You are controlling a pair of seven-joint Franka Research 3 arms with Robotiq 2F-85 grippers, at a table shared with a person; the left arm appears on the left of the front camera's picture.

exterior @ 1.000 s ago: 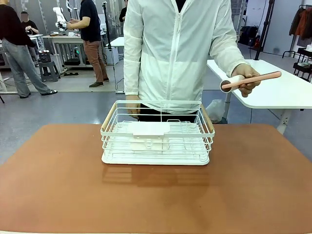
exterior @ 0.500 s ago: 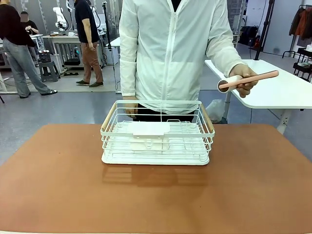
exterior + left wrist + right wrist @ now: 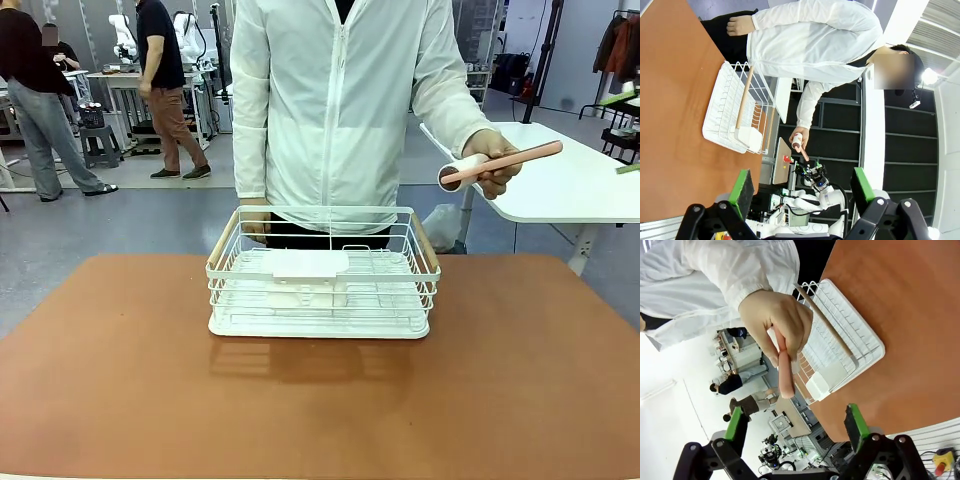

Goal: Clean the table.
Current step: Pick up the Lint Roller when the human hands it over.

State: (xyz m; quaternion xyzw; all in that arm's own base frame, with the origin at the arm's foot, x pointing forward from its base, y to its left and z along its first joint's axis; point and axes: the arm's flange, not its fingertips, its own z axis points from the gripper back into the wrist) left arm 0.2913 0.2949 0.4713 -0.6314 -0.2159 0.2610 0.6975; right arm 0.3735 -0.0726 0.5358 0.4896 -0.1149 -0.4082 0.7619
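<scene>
One white wire basket [image 3: 322, 275] stands on the table [image 3: 320, 410], the wide reddish-brown top in front of me. It sits toward the far edge, about midway across. Two wooden handles run along the basket's short sides, and one flat white insert [image 3: 310, 263] lies inside it.

One person in a white jacket [image 3: 340, 110] stands at the far side, just behind the basket. The person's hand on my right [image 3: 495, 150] is raised beside the body, off the table, and grips one lint roller [image 3: 530, 153] by its white roll, with the pink handle sticking out away from the body. The person's other hand [image 3: 255, 218] hangs low at the basket's far rim; I cannot tell whether it touches the wire. One white-topped table [image 3: 580, 190] stands behind, on my right.

Two end effectors are mine, and both are empty. My left end effector [image 3: 802, 186] has its wrist rolled, so the table runs up one side of its view. Its two green-padded fingers stand wide apart, looking across at the basket and the person. My right end effector [image 3: 795, 422] is also rolled and spread wide, with nothing between the pads. It faces the hand with the roller, which is in the air ahead of it, the basket beyond.
</scene>
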